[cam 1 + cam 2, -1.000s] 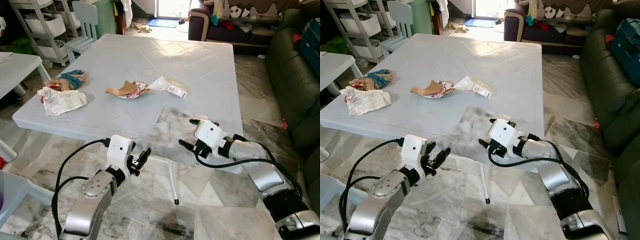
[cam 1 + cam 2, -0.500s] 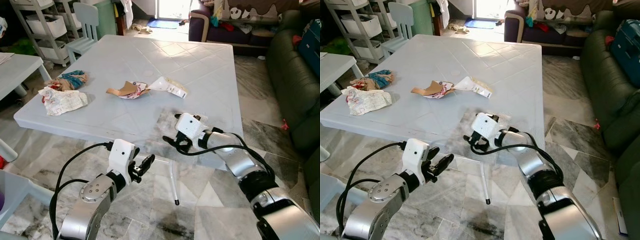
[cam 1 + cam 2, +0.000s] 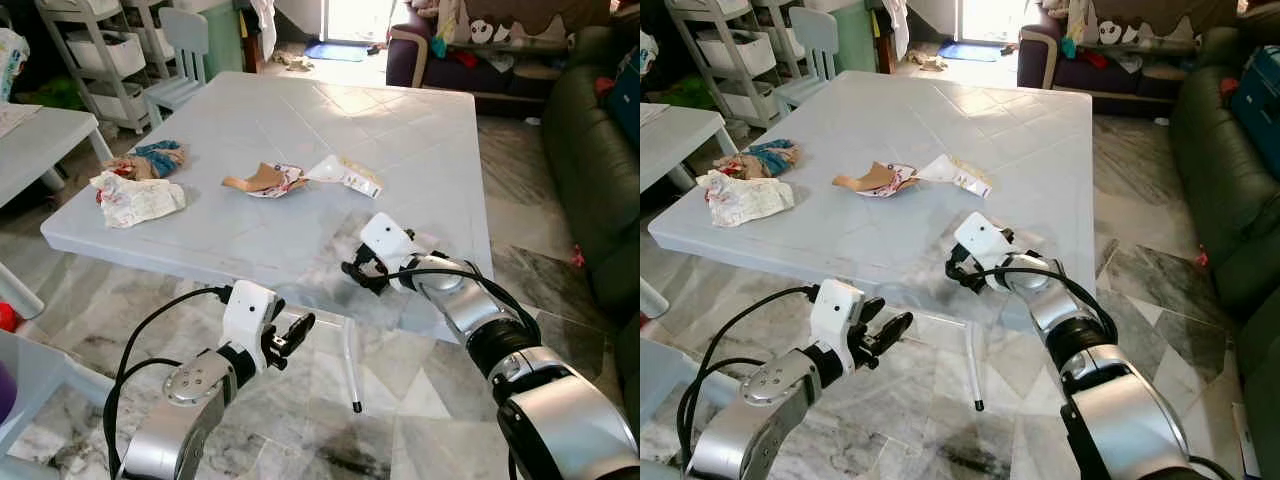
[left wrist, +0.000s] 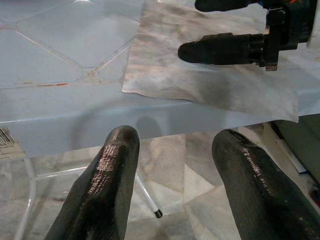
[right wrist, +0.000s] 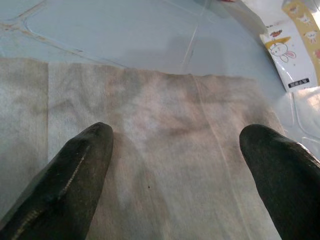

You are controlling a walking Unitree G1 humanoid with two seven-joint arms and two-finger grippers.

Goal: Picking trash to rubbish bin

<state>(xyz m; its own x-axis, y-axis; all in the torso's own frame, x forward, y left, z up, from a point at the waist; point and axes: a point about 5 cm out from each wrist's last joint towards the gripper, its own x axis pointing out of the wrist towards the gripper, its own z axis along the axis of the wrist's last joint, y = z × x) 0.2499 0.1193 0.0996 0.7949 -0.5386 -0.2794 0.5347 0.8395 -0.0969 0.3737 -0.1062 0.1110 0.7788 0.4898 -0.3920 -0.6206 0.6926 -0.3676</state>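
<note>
I have the right gripper [image 3: 358, 272] out over the near right part of the pale blue table [image 3: 300, 130], with its jaws spread wide apart and empty. They hang just above a flat, grey-stained sheet of tissue [image 5: 165, 150] that lies on the table by the front edge; in the right wrist view both fingers reach over the sheet, and I cannot tell whether the tips touch it.

My left gripper [image 3: 290, 334] is at about the same height, in front of the table's front edge, jaws also apart and holding nothing. Its wrist view looks forward and down at the table rim and the same stained sheet, with the right gripper's black fingers [image 4: 220, 48] above it.

The rest of the trash lies further back on the table. A torn brown and red wrapper [image 3: 264, 181] is near the middle, with a white printed packet [image 3: 347, 174] just beside it on the right. Towards the left edge I see a crumpled white paper [image 3: 138, 197], and a crumpled blue and orange wrapper [image 3: 155, 160] just behind it.

A dark sofa [image 3: 590, 150] stands to the right on the marble floor [image 3: 400, 390].
</note>
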